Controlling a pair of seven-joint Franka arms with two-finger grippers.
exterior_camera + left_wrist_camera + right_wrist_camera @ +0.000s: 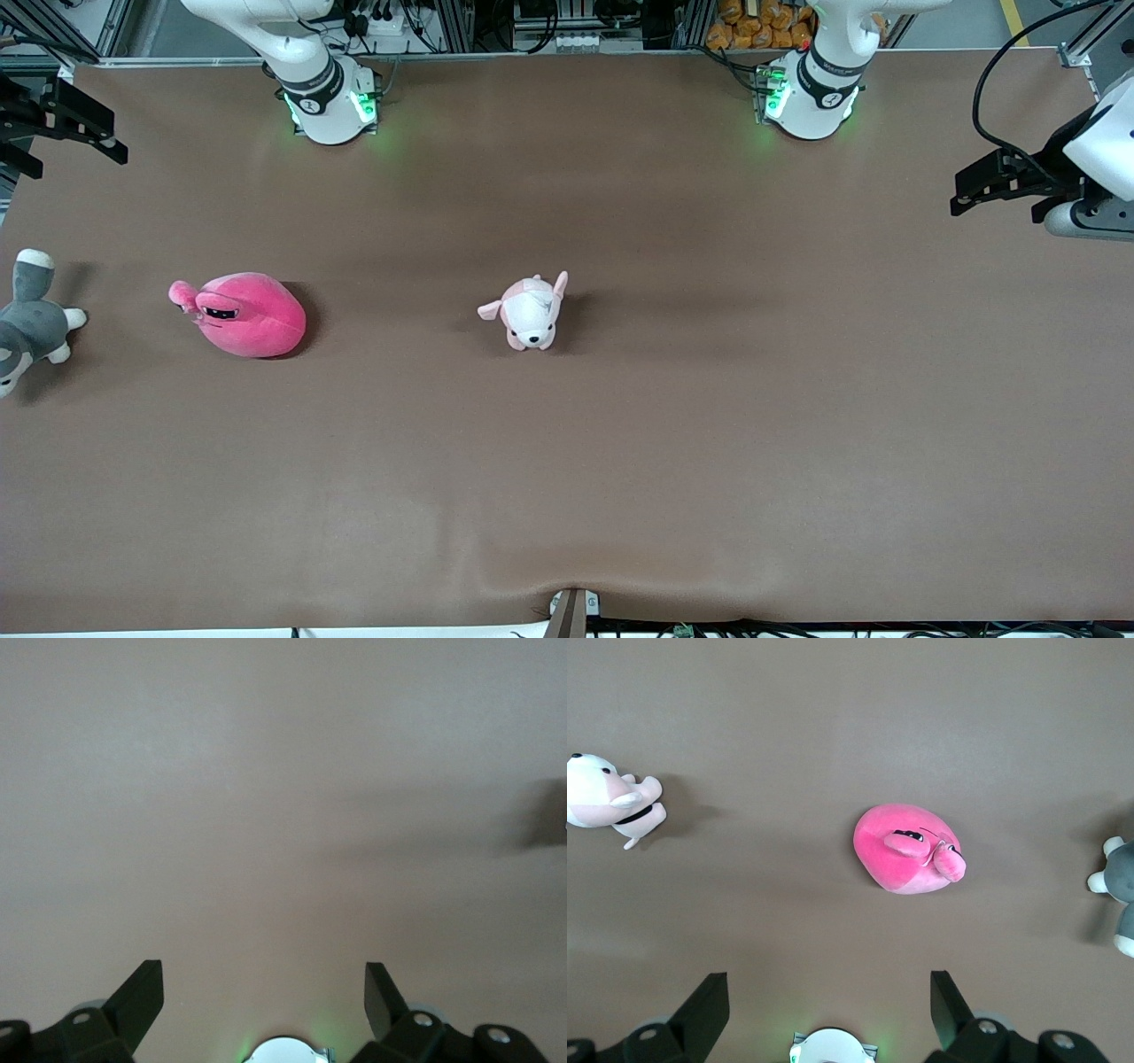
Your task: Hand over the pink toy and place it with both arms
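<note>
The pink toy [248,314] is a round hot-pink plush with a dark sunglasses face. It lies on the brown table toward the right arm's end. It also shows in the right wrist view [908,849], well clear of my right gripper's fingers. My right gripper [93,133] hangs open and empty high over the right arm's end of the table [828,979]. My left gripper [970,195] hangs open and empty over the left arm's end. Its wrist view shows only bare table between the fingers [263,970].
A pale pink-and-white puppy plush [530,312] sits mid-table and shows in the right wrist view [611,802]. A grey-and-white plush [31,321] lies at the table's edge at the right arm's end [1121,895]. The arm bases [328,97] [811,93] stand along the table's edge.
</note>
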